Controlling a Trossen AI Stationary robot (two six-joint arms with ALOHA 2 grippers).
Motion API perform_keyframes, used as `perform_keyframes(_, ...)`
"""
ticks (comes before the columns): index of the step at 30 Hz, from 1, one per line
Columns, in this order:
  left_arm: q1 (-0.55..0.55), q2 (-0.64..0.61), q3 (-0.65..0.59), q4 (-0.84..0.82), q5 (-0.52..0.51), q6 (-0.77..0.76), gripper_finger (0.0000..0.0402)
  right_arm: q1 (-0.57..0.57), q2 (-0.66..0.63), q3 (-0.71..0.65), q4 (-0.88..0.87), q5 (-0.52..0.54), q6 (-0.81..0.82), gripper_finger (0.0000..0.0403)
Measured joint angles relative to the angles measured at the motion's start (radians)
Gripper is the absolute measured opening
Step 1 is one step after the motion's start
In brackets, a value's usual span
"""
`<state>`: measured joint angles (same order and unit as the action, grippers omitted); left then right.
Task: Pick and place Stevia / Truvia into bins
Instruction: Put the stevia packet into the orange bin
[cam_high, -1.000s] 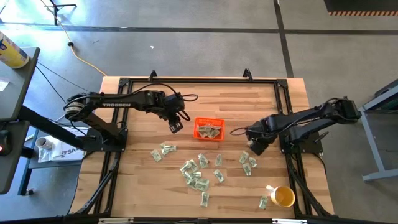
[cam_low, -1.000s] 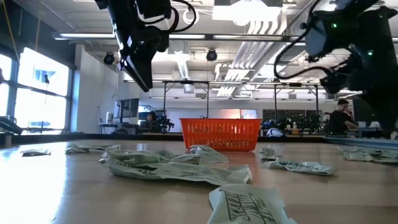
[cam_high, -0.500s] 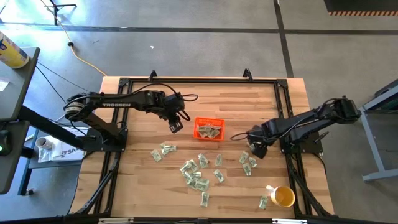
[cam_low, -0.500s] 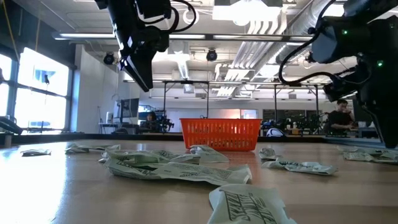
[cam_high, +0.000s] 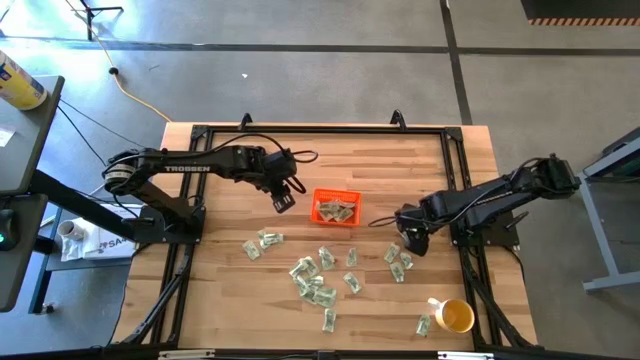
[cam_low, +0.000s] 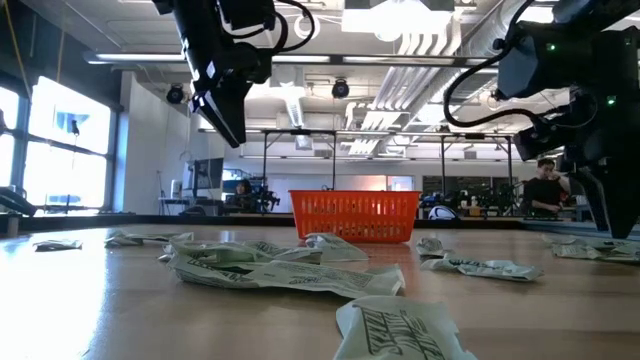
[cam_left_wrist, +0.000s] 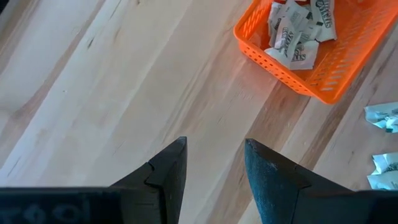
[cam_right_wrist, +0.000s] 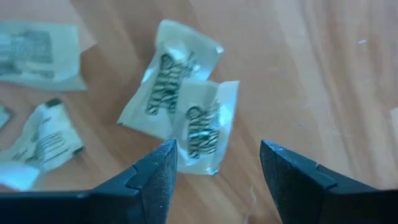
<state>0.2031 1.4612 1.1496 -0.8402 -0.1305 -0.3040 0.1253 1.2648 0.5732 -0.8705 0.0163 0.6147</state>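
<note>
Stevia packets (cam_right_wrist: 186, 118) sat under right gripper (cam_right_wrist: 214, 163), which had dropped lower, jaws apart, empty; pickup next. Left gripper (cam_left_wrist: 214, 165) idled open beside bin (cam_left_wrist: 311, 68).

"trossen" on the left arm (cam_high: 185, 168); "stevia" on packets (cam_right_wrist: 186, 118)

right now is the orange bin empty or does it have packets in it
Not empty: the orange bin holds several sweetener packets, seen in the left wrist view.
</note>
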Motion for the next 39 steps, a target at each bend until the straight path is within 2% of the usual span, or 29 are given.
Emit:
perform_keyframes(5,0.0,0.0,0.0,0.0,-0.019,0.0,0.0193,0.075,0.0,0.0,0.008,-0.002,-0.001,0.0234)
perform_keyframes(9,0.0,0.0,0.0,0.0,-0.023,0.0,0.0193,0.147,0.0,0.0,0.016,0.063,0.033,0.024)
perform_keyframes(19,0.0,0.0,0.0,0.003,-0.046,0.011,0.0193,0.203,0.0,-0.014,0.023,0.169,0.149,0.0237)
perform_keyframes(24,0.0,0.0,0.0,0.002,-0.048,0.01,0.0193,0.202,-0.003,-0.075,0.032,0.12,0.248,0.0237)
perform_keyframes(28,0.0,0.0,0.0,0.0,-0.048,0.007,0.0193,0.202,-0.003,-0.082,0.042,0.106,0.219,0.0232)
perform_keyframes(33,0.0,0.0,0.0,0.002,-0.048,0.007,0.0193,0.182,-0.003,-0.093,0.077,0.078,0.171,0.0195)
perform_keyframes(39,0.0,0.0,0.0,0.001,-0.047,0.007,0.0193,0.135,-0.004,-0.114,0.114,0.015,0.17,0.0091)
